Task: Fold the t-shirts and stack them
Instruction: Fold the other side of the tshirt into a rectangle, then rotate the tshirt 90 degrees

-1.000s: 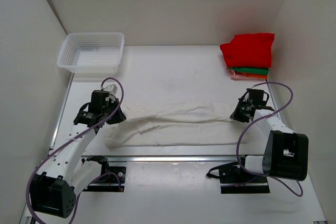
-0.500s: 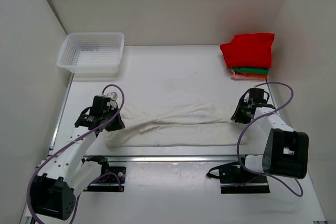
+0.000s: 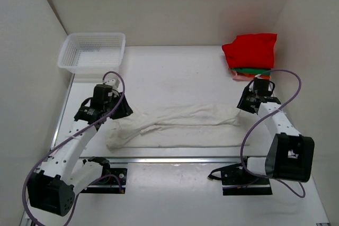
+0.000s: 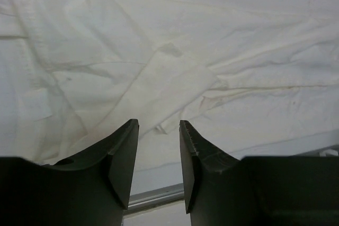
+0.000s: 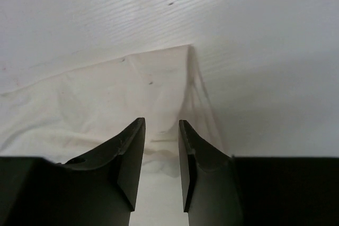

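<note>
Cream t-shirt [image 3: 180, 125] (wrinkled), long axis left-right, collar unclear

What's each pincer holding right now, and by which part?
Nothing. Left pincer and right pincer are both open with empty gaps, hovering over the two ends of the cream t-shirt, which lies on the table.

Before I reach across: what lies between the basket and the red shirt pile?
Bare table only, per the top view, between basket and red shirt.
</note>
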`<action>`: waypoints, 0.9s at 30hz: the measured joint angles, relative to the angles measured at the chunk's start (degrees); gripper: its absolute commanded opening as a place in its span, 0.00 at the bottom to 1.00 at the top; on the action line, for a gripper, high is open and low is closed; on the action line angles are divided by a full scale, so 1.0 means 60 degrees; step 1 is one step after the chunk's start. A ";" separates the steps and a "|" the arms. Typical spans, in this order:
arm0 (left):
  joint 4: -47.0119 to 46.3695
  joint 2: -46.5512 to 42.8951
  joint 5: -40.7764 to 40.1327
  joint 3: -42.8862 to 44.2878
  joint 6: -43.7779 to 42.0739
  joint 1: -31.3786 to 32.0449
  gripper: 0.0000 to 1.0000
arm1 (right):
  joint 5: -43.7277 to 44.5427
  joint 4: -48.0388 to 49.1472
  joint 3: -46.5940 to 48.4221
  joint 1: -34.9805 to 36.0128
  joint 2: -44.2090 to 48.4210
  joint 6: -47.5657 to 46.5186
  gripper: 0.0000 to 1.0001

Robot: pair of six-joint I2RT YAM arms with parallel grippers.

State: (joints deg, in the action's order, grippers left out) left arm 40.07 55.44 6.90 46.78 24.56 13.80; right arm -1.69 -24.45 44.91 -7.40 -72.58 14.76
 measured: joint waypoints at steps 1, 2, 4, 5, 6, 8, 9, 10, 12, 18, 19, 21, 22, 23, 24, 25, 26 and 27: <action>-0.0270 0.0120 0.0062 -0.0182 0.0164 0.0270 0.49 | -0.0135 0.0055 0.0047 0.0153 -0.0259 -0.0004 0.29; -0.0583 0.0331 0.0080 -0.0459 0.0364 0.0601 0.49 | -0.0240 0.0084 0.0120 0.0313 -0.0557 -0.0018 0.30; -0.1078 0.0900 0.0102 -0.1013 0.0772 0.1137 0.50 | -0.0393 0.0200 0.0200 0.0645 -0.1166 -0.0051 0.30; -0.1304 0.1279 0.0087 -0.1326 0.1005 0.1388 0.50 | -0.0426 0.0226 0.0200 0.0820 -0.1402 -0.0066 0.32; -0.1424 0.1672 -0.0004 -0.1570 0.1195 0.1585 0.48 | -0.0455 0.0222 0.0197 0.0954 -0.1577 -0.0047 0.31; -0.1555 0.2535 -0.0259 -0.1719 0.1468 0.1781 0.50 | -0.0550 0.0215 0.0182 0.1166 -0.1756 0.0040 0.30; -0.1676 0.3078 -0.0390 -0.1705 0.1574 0.1825 0.50 | -0.0572 0.0208 0.0157 0.1253 -0.1763 0.0113 0.30; -0.1668 0.3625 -0.0503 -0.1548 0.1647 0.1858 0.51 | -0.0590 0.0149 0.0138 0.1319 -0.1763 0.0208 0.30; -0.1406 0.4696 -0.0561 -0.0663 0.1672 0.1883 0.51 | -0.0601 -0.0073 0.0131 0.1446 -0.1763 0.0466 0.30; -0.1162 0.8021 -0.0554 0.2954 0.1461 0.1927 0.50 | -0.0652 -0.0772 -0.0455 0.1829 -0.1577 0.1253 0.25; -0.1104 0.8484 -0.0543 0.3563 0.1402 0.1923 0.50 | -0.0652 -0.0831 -0.0506 0.1898 -0.1486 0.1362 0.24; -0.0882 0.9358 -0.0550 0.4794 0.1249 0.1898 0.50 | -0.0616 -0.0929 -0.0641 0.2186 -0.1359 0.1574 0.24; -0.0790 0.9766 -0.0557 0.5380 0.1162 0.1869 0.50 | -0.0590 -0.0933 -0.0718 0.2422 -0.1271 0.1712 0.24; -0.0499 1.0302 -0.0576 0.6247 0.1060 0.1829 0.50 | -0.0561 -0.0925 -0.0816 0.2754 -0.1144 0.1869 0.25; -0.0386 1.0768 -0.0586 0.6940 0.0962 0.1803 0.50 | -0.0590 -0.0882 -0.0929 0.3118 -0.1038 0.2065 0.25; -0.0168 1.1315 -0.0583 0.7799 0.0867 0.1763 0.50 | -0.0605 -0.0831 -0.1049 0.3577 -0.0907 0.2310 0.25; 0.0025 1.1806 -0.0579 0.8568 0.0787 0.1712 0.50 | -0.0678 -0.0750 -0.1169 0.4051 -0.0776 0.2550 0.26; 0.0474 1.2484 -0.0576 0.9748 0.0688 0.1647 0.49 | -0.0714 -0.0579 -0.1322 0.4597 -0.0634 0.2823 0.26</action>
State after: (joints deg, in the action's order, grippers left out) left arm 42.92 130.34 3.44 105.27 28.69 23.68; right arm -5.98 -27.92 36.97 20.18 -76.38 31.70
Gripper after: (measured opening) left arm 0.497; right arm 0.252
